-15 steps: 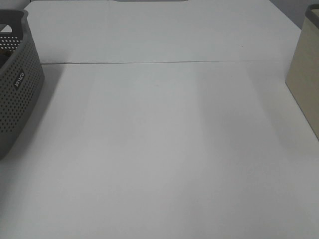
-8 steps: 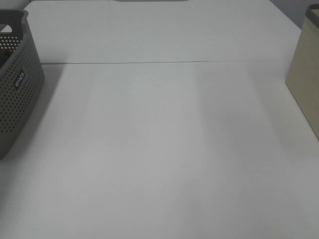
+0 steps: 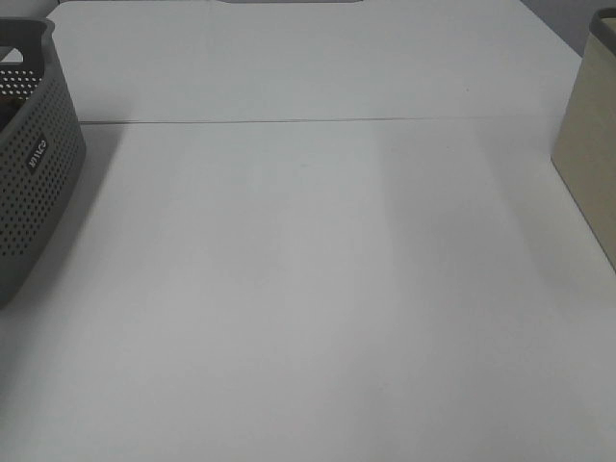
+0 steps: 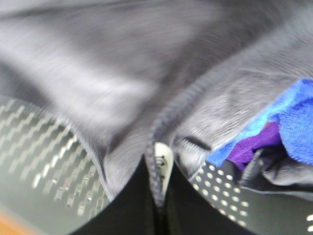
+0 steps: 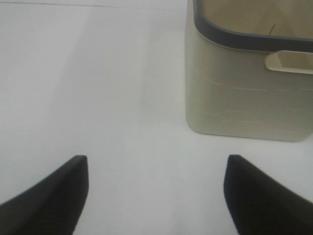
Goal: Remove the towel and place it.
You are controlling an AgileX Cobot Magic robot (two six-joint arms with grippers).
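Exterior high view: a white surface (image 3: 308,289) fills the frame, with a thin seam (image 3: 289,121) running across it toward the far side. A grey perforated basket (image 3: 38,192) stands at the left edge, cut off by the frame so that little of its inside shows, and a beige bin (image 3: 589,164) stands at the right edge, well apart from the basket. The left wrist view looks down into the basket, whose dotted wall (image 4: 44,181) curves round on both sides. The towel (image 4: 146,63), dark navy-charcoal terry cloth, lies bunched inside the basket and covers most of this view, though much of it is blurred. The left jaws are pressed together on a fold of the towel, its hemmed edge running down between the two dark fingers, with a small pale tag (image 4: 163,159) just beside that hem. A blue cloth (image 4: 298,122) and a purple cloth (image 4: 247,147) lie in the basket next to the towel, partly under its edge. In the right wrist view the right jaws are spread wide, with nothing between them, above the bare surface (image 5: 98,73). The beige bin (image 5: 244,93), with a dark grey rim and a handle slot in its side, stands on the surface near them, not touching.
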